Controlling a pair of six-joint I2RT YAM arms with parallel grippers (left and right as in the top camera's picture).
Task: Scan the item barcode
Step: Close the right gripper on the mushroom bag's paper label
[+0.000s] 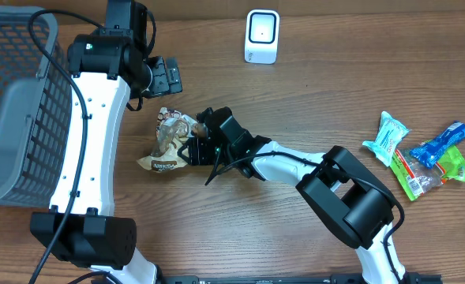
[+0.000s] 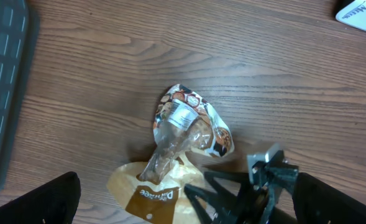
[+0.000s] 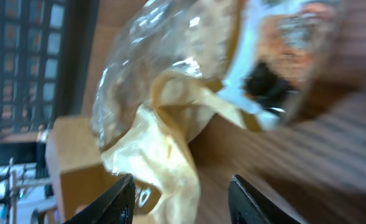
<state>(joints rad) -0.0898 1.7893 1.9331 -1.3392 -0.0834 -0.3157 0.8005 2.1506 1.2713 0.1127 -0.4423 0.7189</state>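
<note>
From overhead, the snack bag (image 1: 166,144), clear film with tan and brown print, lies crumpled on the wooden table (image 1: 311,95), near the middle. It is well apart from the white scanner (image 1: 261,37), which stands toward 1 o'clock from it. The grey basket (image 1: 11,118) fills the 9 o'clock side. The left gripper (image 1: 163,76) hangs just beyond the bag at 12 o'clock. The right gripper (image 1: 188,151) reaches in at the bag's 3 o'clock edge. A few small packets (image 1: 418,154) lie far off at 3 o'clock.

In the left wrist view, this gripper's own dark fingers (image 2: 40,202) sit at the two lower corners, spread wide with nothing between them but air above the bag. A white printed label (image 2: 181,116) shows on the bag's upper part (too small to read). The right gripper's black tips come in at 5 o'clock.

In the right wrist view, which is blurred, the fingers (image 3: 117,199) stand apart around the bag's tan crumpled edge. Bare wood shows between the film and the right-hand finger, so nothing is pinched.
</note>
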